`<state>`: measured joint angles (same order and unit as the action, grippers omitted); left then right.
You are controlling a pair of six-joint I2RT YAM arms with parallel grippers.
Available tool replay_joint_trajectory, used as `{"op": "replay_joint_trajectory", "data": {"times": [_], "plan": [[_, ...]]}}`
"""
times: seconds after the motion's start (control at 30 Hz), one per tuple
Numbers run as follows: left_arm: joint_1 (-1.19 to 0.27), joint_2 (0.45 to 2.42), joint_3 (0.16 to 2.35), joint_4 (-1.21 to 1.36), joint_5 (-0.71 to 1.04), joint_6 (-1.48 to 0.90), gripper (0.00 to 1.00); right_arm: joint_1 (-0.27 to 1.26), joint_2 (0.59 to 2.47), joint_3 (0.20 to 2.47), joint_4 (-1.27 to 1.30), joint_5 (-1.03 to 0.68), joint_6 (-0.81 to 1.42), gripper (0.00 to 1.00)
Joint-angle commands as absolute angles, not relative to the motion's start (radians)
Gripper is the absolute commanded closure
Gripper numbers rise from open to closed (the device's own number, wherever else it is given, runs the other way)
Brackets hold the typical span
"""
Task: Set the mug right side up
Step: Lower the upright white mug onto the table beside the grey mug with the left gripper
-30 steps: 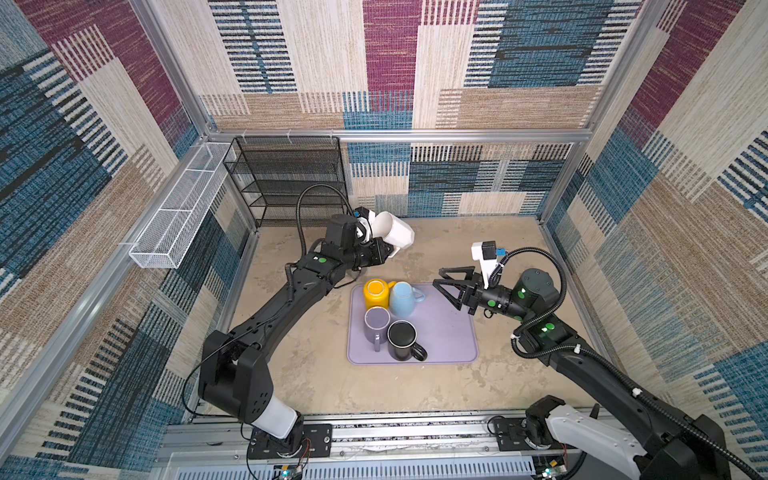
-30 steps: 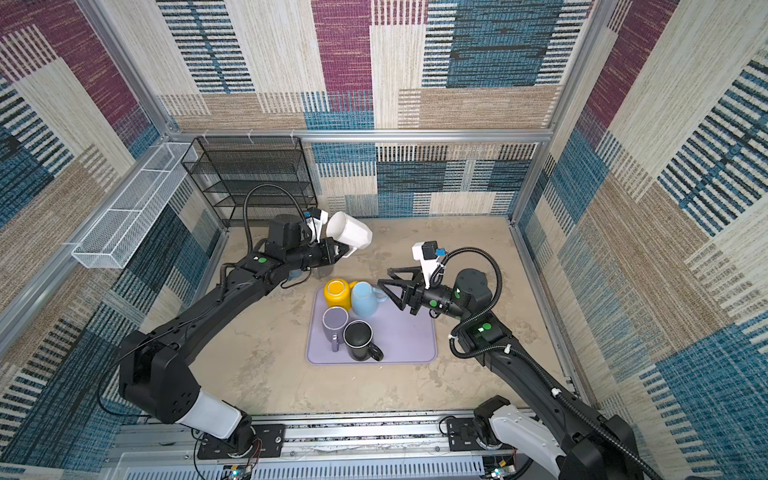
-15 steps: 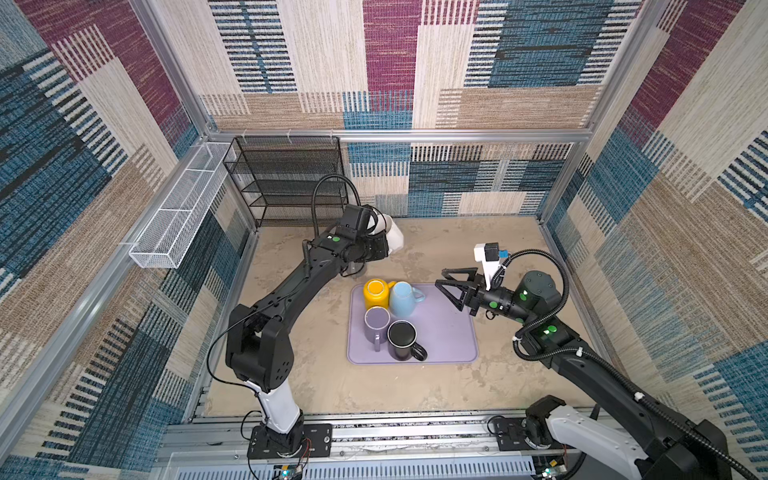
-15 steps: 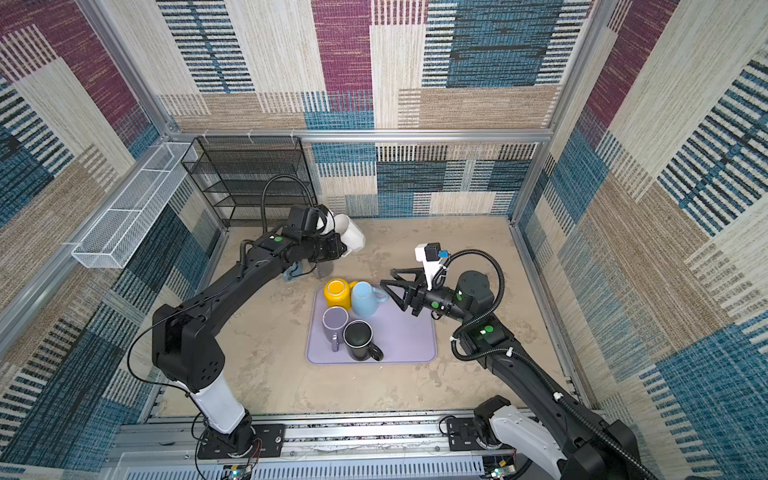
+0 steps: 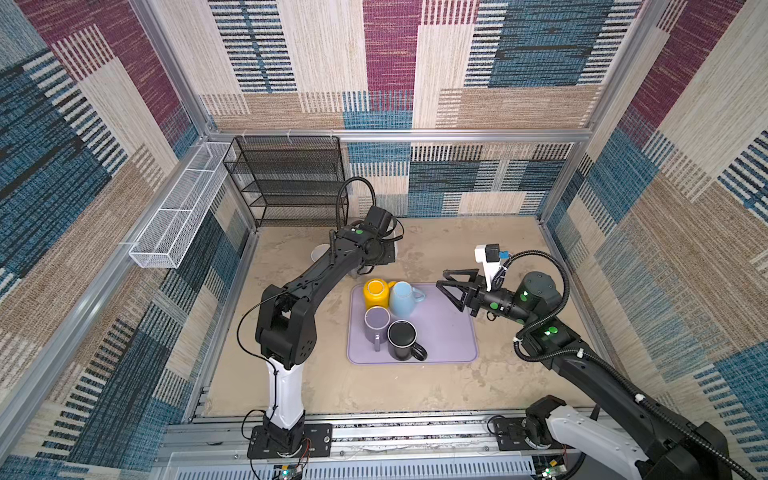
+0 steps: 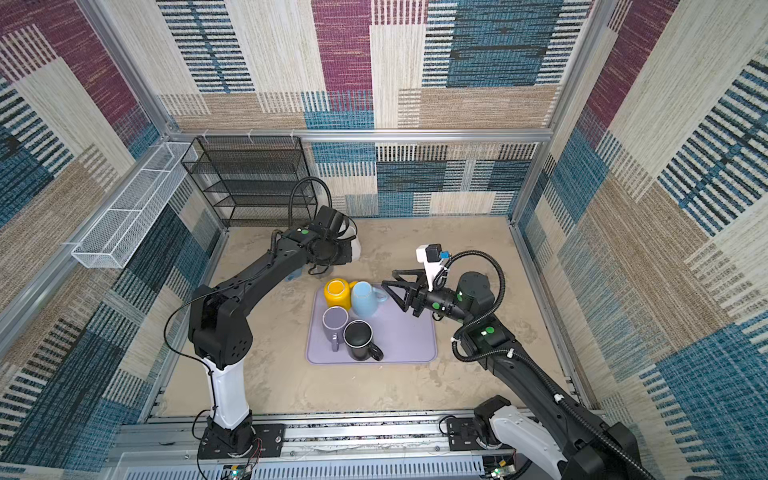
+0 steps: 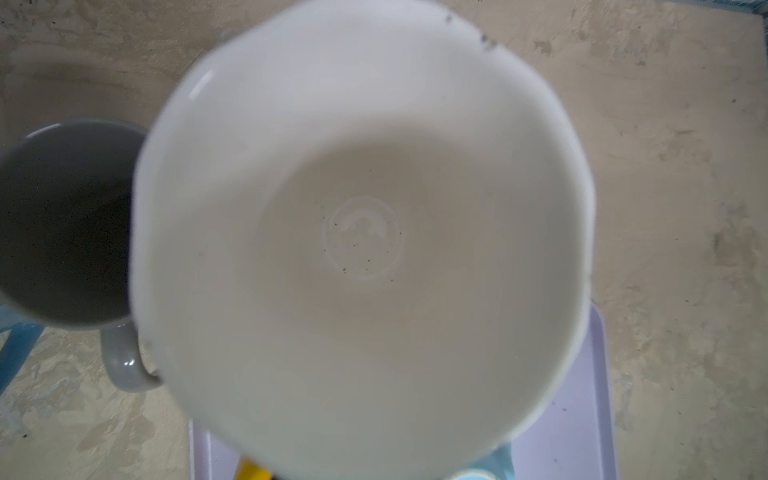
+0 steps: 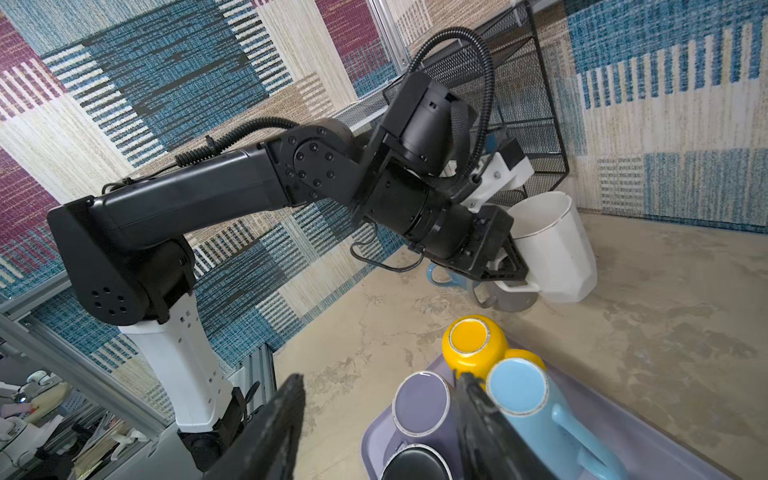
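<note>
The white mug point(image 8: 548, 249) stands mouth up, slightly tilted, low over the sandy floor behind the purple tray point(image 5: 449, 332). My left gripper point(image 8: 513, 276) is shut on its handle. The wrist hides most of the mug from above; only a sliver point(image 6: 354, 245) shows in a top view. In the left wrist view its pale inside point(image 7: 361, 237) fills the picture and hides the fingers. My right gripper point(image 5: 441, 279) point(image 6: 389, 277) point(image 8: 378, 386) hovers open and empty over the tray's far right corner.
Upside down on the tray stand a yellow mug point(image 5: 376, 291), a light blue mug point(image 5: 402, 297), a purple mug point(image 5: 377, 324) and a black mug point(image 5: 402, 338). A grey mug point(image 7: 62, 224) stands upright beside the white one. Black wire rack point(image 5: 286, 178) at the back, white basket point(image 5: 183, 212) on the left wall.
The left arm has swung back and down with the white mug, turning it from tilted in the air to mouth up near the floor. The right arm has barely moved.
</note>
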<state>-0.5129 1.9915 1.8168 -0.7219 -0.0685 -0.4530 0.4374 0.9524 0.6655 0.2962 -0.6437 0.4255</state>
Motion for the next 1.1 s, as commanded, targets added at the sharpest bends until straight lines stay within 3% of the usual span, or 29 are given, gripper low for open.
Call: {"op": "replay_joint_trajectory", "data": {"times": [0.0, 0.37, 1.07], "plan": [[-0.518, 2.013, 1.842, -0.703, -0.138, -0.401, 1.0, 0.437, 0.945, 0.663, 0.308, -0.637, 0.425, 0.4], [-0.526, 2.076, 1.866, -0.709, -0.225, -0.404, 1.0, 0.436, 0.933, 0.654, 0.296, -0.627, 0.423, 0.4], [-0.526, 2.155, 1.895, -0.708, -0.228, -0.419, 1.0, 0.431, 0.927, 0.652, 0.291, -0.624, 0.418, 0.4]]}}
